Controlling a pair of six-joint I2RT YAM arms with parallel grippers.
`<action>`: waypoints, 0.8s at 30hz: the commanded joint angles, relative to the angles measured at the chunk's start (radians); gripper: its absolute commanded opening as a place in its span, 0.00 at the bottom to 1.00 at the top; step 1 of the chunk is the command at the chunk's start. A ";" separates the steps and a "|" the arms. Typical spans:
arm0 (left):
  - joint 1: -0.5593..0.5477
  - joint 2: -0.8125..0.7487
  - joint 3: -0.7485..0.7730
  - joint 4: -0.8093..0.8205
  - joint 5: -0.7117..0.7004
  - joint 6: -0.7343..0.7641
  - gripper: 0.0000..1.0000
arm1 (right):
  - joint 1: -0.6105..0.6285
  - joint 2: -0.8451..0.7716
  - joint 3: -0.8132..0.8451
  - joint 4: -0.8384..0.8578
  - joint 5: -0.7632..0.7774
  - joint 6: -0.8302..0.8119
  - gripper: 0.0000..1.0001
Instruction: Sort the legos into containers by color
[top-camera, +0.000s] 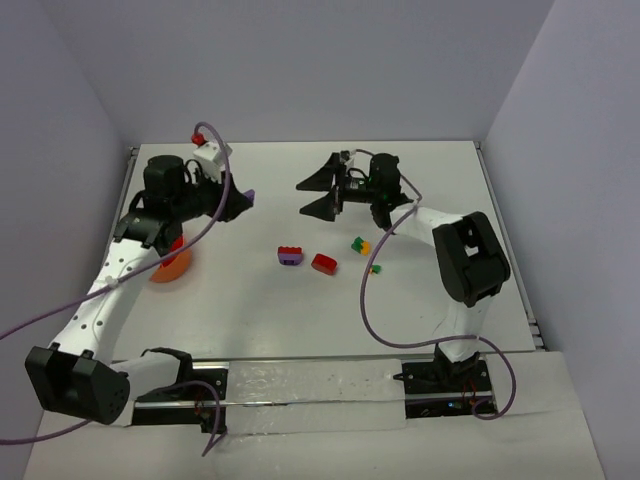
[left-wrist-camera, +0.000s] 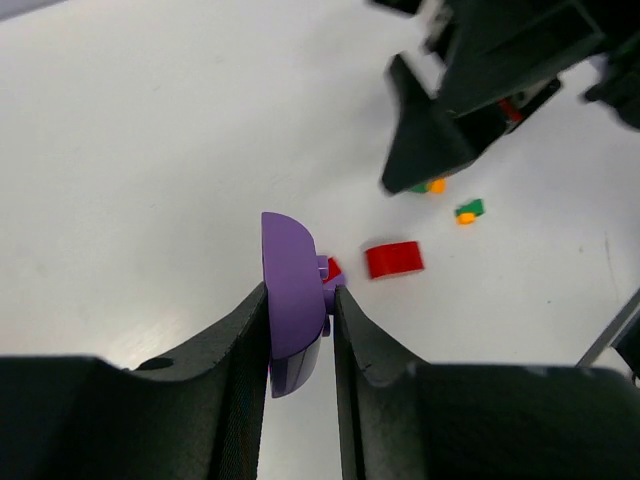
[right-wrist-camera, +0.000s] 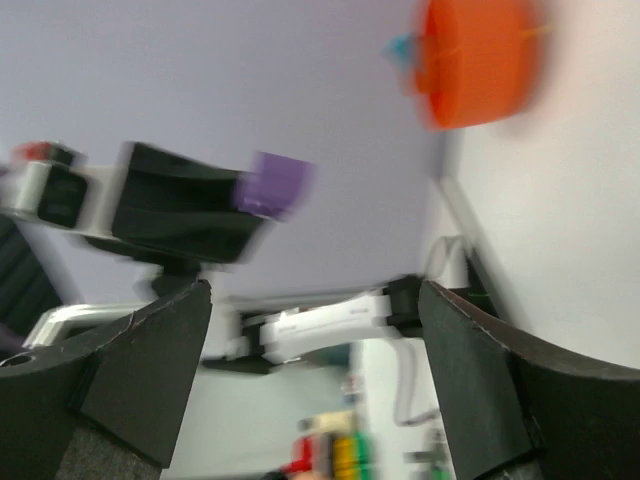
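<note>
My left jaws held the purple lego (left-wrist-camera: 292, 300) clamped above the table (top-camera: 420, 300), apart from the orange bowl (top-camera: 172, 266) half hidden under that arm; the right jaws stood wide and empty. I reckoned it best to carry it low over its compartment before releasing.

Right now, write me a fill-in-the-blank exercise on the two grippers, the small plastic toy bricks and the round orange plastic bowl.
1. The left gripper is shut on a chunky plastic brick coloured ____.
2. The right gripper holds nothing, and its jaws stand ____.
3. The round orange plastic bowl sits partly hidden under the ____ arm.
4. The one-colour loose plastic brick lying between the arms is ____.

Missing words: purple; open; left; red.
</note>
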 joint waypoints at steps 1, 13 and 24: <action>0.170 0.050 0.112 -0.350 -0.090 0.022 0.00 | -0.048 -0.123 0.168 -0.664 0.082 -0.610 0.92; 0.342 0.108 0.173 -0.564 -0.431 0.008 0.00 | -0.050 -0.225 0.338 -1.132 0.371 -1.125 1.00; 0.350 0.129 0.114 -0.590 -0.463 0.252 0.00 | -0.050 -0.205 0.335 -1.129 0.310 -1.132 1.00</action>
